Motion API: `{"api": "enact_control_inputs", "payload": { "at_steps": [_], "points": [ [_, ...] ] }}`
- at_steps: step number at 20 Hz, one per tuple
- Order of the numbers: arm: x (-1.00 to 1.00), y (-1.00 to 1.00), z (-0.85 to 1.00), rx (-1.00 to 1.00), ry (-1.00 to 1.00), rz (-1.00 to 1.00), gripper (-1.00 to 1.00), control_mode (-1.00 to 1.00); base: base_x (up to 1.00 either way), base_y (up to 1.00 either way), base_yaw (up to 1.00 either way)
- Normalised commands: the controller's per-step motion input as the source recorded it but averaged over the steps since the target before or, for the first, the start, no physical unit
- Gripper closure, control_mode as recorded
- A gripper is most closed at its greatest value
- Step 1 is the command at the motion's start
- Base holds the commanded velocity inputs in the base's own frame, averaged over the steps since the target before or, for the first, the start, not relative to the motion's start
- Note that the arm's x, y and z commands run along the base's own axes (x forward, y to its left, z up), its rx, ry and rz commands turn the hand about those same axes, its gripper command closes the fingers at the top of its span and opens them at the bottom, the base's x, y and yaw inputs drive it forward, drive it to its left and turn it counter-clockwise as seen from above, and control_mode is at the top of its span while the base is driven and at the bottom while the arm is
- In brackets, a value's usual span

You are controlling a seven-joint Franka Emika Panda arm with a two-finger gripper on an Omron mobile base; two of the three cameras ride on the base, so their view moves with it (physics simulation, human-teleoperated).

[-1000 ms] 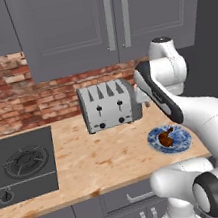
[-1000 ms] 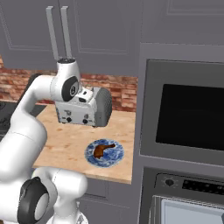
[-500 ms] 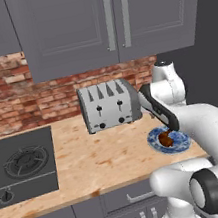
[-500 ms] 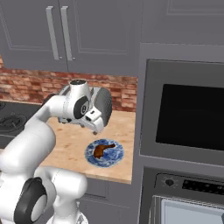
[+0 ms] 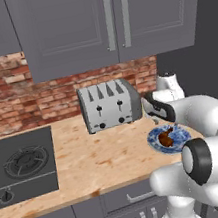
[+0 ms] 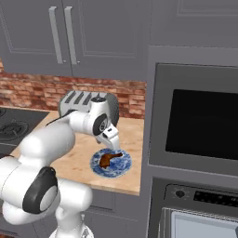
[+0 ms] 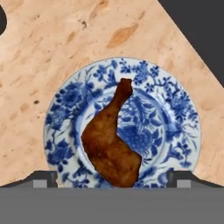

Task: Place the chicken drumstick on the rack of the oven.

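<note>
Grey cabinets and a red brick wall back a pale wooden counter (image 5: 89, 160) in the left base view, with a black gas hob (image 5: 20, 167) at left and a silver four-slot toaster (image 5: 109, 104) in the middle. Since a second ago the white arm has moved down from beside the toaster, so its hand now hangs low over the blue-and-white plate (image 5: 156, 136), where the chicken drumstick (image 5: 166, 138) lies. From the right base view, the gripper (image 6: 114, 148) points down just above the drumstick (image 6: 108, 159), and the dark oven (image 6: 195, 153) stands right of the counter with its door open; its rack shows in part at the lower right of the left base view. Looking down from the hand view, the drumstick (image 7: 111, 144) lies centred on the plate (image 7: 183, 127), bone end away, between the two spread fingertips (image 7: 43, 178), which grasp nothing. This looks like the approach to a pickup.
</note>
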Motion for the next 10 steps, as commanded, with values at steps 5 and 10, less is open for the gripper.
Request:
{"api": "enact_control_inputs", "payload": {
  "at_steps": [5, 10],
  "points": [
    [0.05, 0.0, -0.43, 0.0, 0.05, -0.07, -1.0, -1.0, 0.0, 0.0, 0.0],
    [0.0, -0.02, -0.46, 0.0, 0.05, -0.08, -1.0, -1.0, 0.0, 0.0, 0.0]
  ]
}}
